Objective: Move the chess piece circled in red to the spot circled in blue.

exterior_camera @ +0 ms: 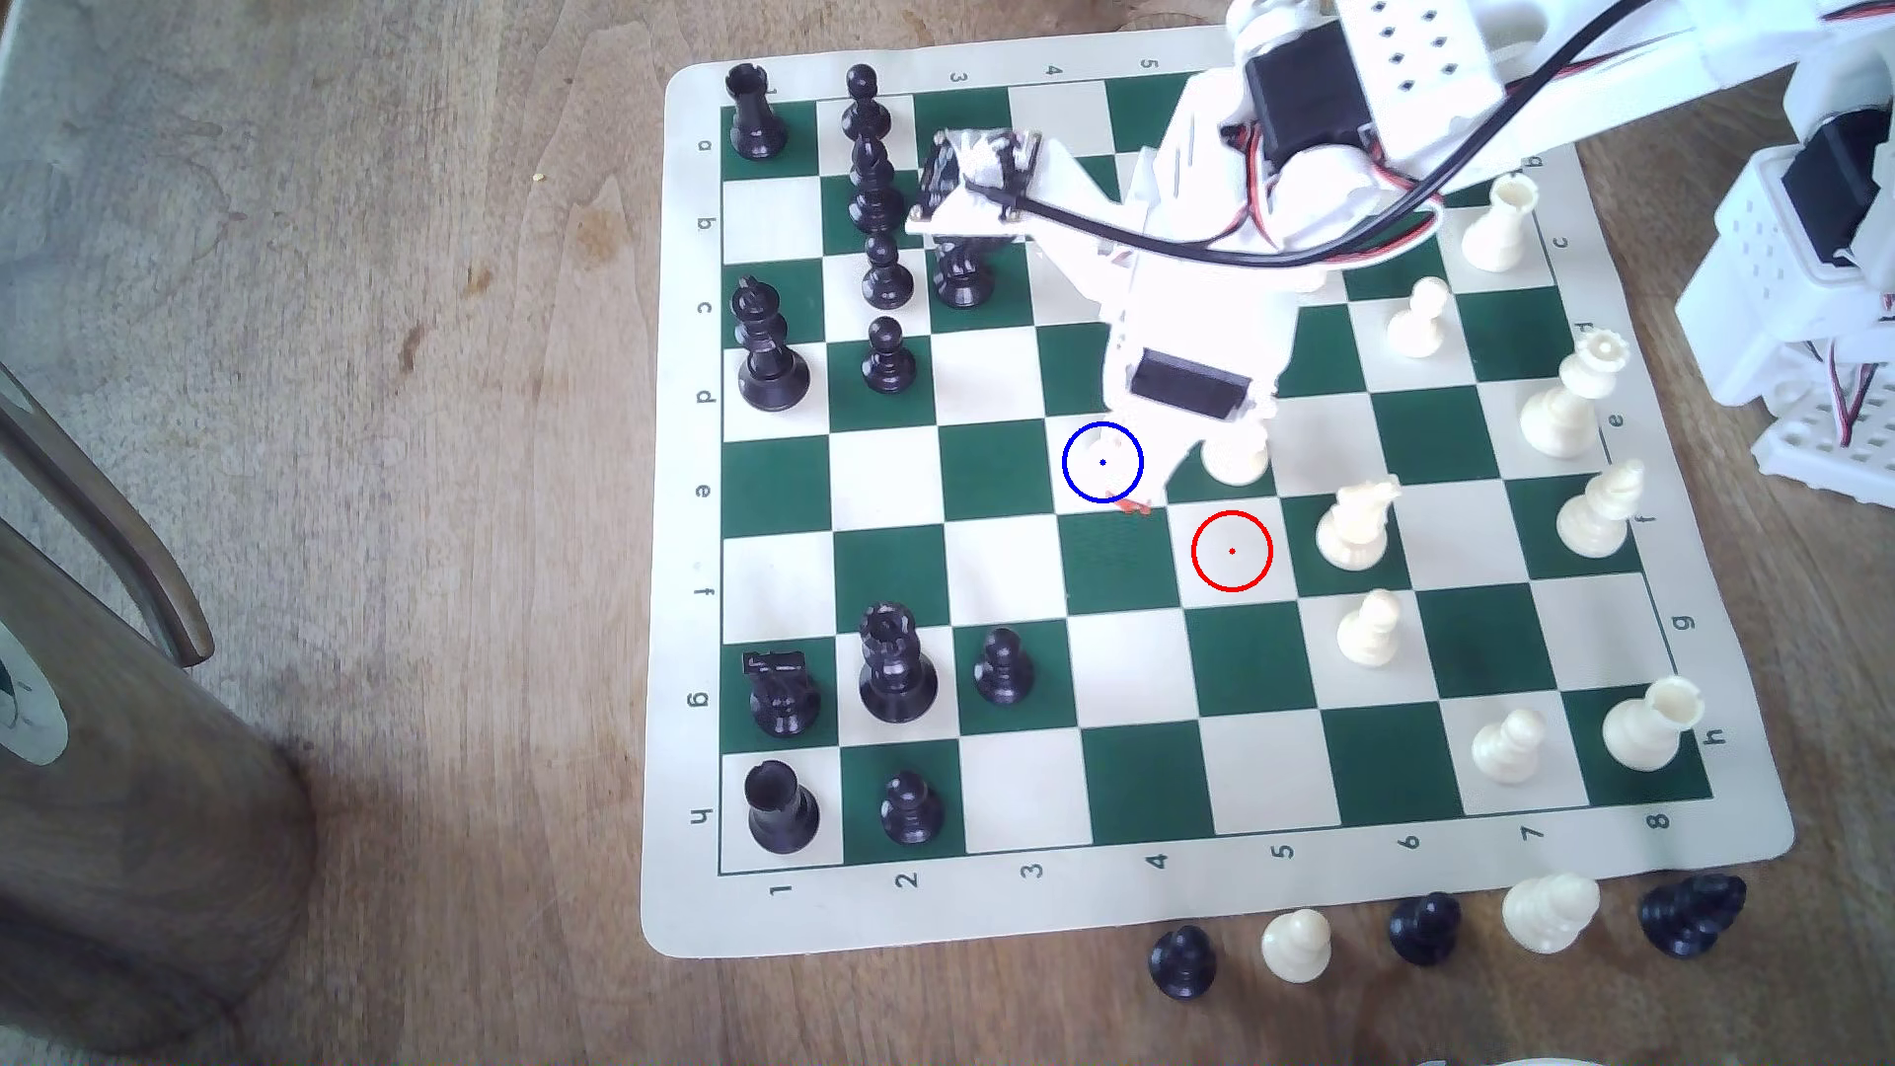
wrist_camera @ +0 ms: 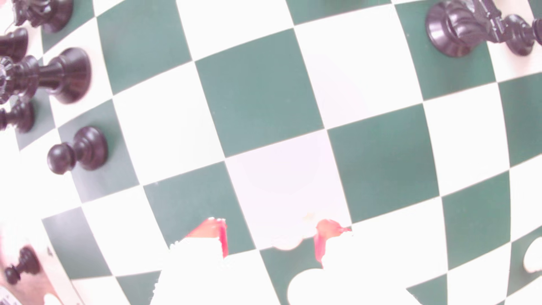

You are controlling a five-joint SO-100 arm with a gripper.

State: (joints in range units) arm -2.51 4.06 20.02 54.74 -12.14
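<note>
The cream-white pawn (exterior_camera: 1236,461) stands under my gripper (exterior_camera: 1195,477), its upper part hidden by the white wrist. The fingers are open. It sits just to the exterior view's right of the blue-circled cream square (exterior_camera: 1102,461), one square away. One red fingertip (exterior_camera: 1133,505) shows at that circle's lower edge. The red-circled square (exterior_camera: 1231,550) has no piece on it. In the washed-out wrist view, my gripper (wrist_camera: 271,237) has two red-tipped fingers (wrist_camera: 221,234) with a pale, overexposed pawn (wrist_camera: 289,245) between them.
A cream knight (exterior_camera: 1354,528) and a cream pawn (exterior_camera: 1369,625) stand to the exterior view's right of the red circle. Black pieces, such as a pawn (exterior_camera: 1000,666) and a queen (exterior_camera: 892,666), line the left files. Several captured pieces (exterior_camera: 1297,943) lie off the board's front edge.
</note>
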